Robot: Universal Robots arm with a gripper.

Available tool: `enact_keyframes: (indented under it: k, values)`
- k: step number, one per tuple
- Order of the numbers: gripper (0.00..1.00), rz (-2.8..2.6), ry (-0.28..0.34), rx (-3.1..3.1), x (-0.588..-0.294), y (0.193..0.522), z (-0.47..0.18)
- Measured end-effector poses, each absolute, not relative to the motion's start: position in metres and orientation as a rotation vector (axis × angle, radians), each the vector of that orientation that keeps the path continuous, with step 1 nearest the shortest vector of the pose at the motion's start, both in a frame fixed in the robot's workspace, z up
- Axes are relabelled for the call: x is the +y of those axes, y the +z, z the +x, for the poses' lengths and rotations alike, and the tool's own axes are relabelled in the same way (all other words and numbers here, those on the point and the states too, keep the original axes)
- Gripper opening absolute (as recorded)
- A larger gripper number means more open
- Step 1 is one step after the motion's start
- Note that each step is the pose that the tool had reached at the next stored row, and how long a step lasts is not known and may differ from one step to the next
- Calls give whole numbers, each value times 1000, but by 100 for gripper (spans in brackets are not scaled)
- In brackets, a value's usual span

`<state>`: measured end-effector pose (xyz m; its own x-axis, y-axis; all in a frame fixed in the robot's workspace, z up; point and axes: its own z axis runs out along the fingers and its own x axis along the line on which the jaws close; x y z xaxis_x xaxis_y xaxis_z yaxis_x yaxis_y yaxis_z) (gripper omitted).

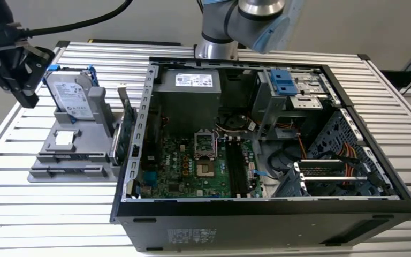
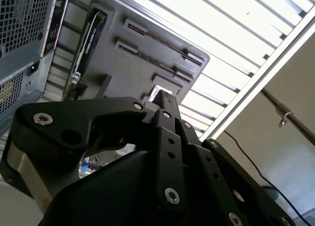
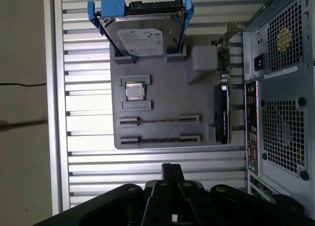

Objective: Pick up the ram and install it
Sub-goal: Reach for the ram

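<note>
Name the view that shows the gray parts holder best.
First wrist view: the gray parts holder is face-on and whole. The exterior view shows it obliquely beside the computer case; in the second wrist view the gripper covers part.

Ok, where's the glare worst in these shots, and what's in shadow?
Second wrist view: table slats wash out white, the gripper dark in front. First wrist view: milder glare on slats beside the grey tray. Exterior view: even light, computer case interior dimmer.
</note>
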<state>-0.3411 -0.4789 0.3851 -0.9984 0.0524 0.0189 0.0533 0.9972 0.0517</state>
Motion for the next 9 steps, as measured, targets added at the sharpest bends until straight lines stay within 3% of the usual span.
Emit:
enact_keyframes:
  k: [9]
  values:
    - [0,-27,-81,-3122,-481,385,-341]
